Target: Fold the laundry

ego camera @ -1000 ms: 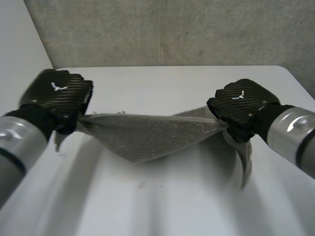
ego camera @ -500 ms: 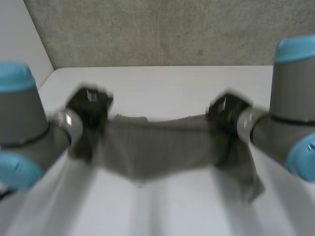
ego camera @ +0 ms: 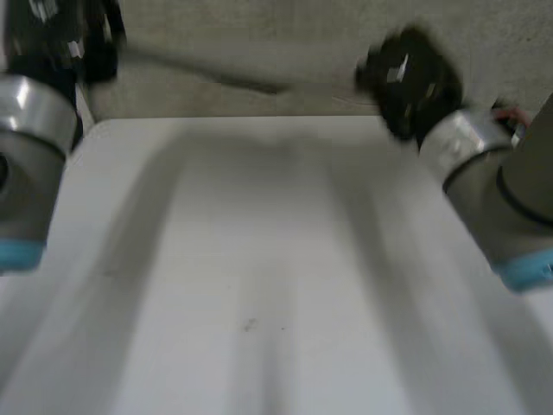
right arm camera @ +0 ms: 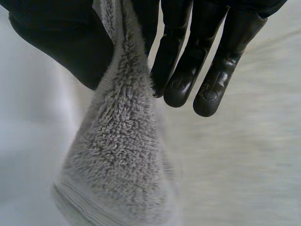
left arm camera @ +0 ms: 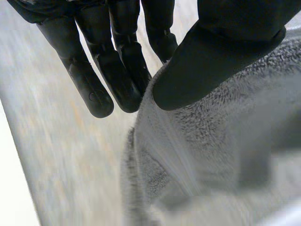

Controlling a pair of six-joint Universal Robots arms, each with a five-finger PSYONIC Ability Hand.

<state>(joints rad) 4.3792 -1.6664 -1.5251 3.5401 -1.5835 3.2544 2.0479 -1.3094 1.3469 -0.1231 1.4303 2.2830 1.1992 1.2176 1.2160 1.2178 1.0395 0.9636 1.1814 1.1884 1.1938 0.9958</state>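
Observation:
A grey fluffy towel [ego camera: 251,84] is stretched taut in the air between my two hands, above the far edge of the white table [ego camera: 259,259]. My left hand [ego camera: 60,39] is raised at the far left. In the left wrist view its thumb and fingers [left arm camera: 94,80] pinch one end of the towel [left arm camera: 211,155]. My right hand [ego camera: 406,78] is up at the far right. Seen from the right wrist, my right hand [right arm camera: 51,42] grips the other end of the towel [right arm camera: 117,165] between thumb and fingers, and the cloth hangs down below it.
A grey wall [ego camera: 302,35] rises behind the table's far edge. Both forearms reach forward over the table's sides.
Both hands have swung up and away from me with the towel. It hung low over the table's middle before and is now stretched high over the far edge.

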